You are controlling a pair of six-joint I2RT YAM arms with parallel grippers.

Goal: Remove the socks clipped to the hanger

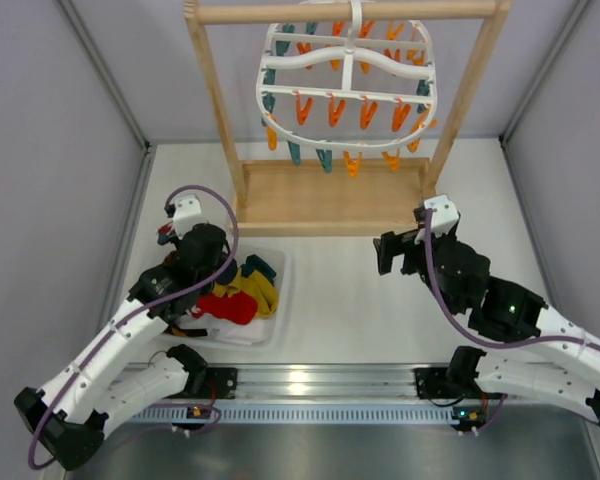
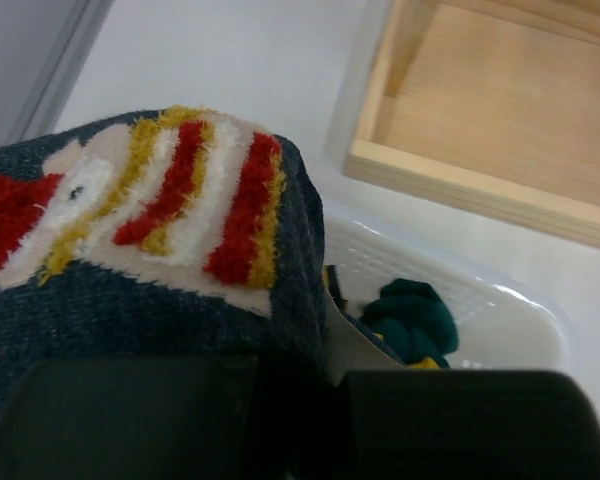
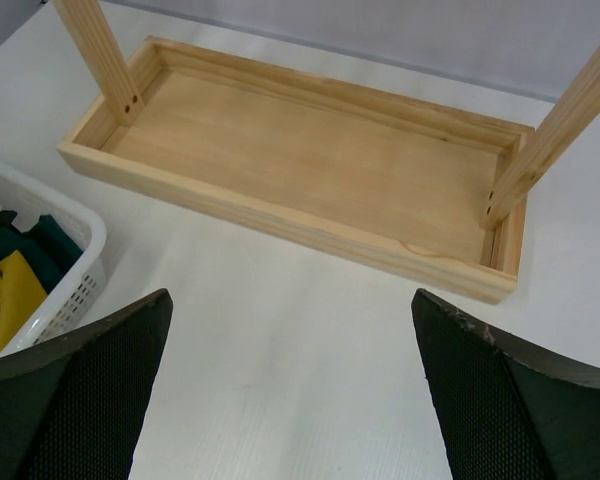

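Note:
The white oval hanger (image 1: 345, 75) hangs from the wooden rack's top bar, with orange and teal clips and no sock showing on it. My left gripper (image 1: 202, 262) hovers over the white basket (image 1: 270, 325). In the left wrist view it (image 2: 300, 372) is shut on a navy sock (image 2: 180, 290) with red, yellow and white stripes. Red (image 1: 230, 307), yellow (image 1: 257, 290) and teal (image 1: 260, 267) socks lie in the basket. My right gripper (image 1: 388, 252) is open and empty above the bare table, also in the right wrist view (image 3: 295, 330).
The light wooden rack stands at the back with its tray-like base (image 1: 330, 195), which also shows in the right wrist view (image 3: 300, 160), and two uprights. Grey walls close in both sides. The basket's corner (image 3: 75, 265) shows at the left of the right wrist view.

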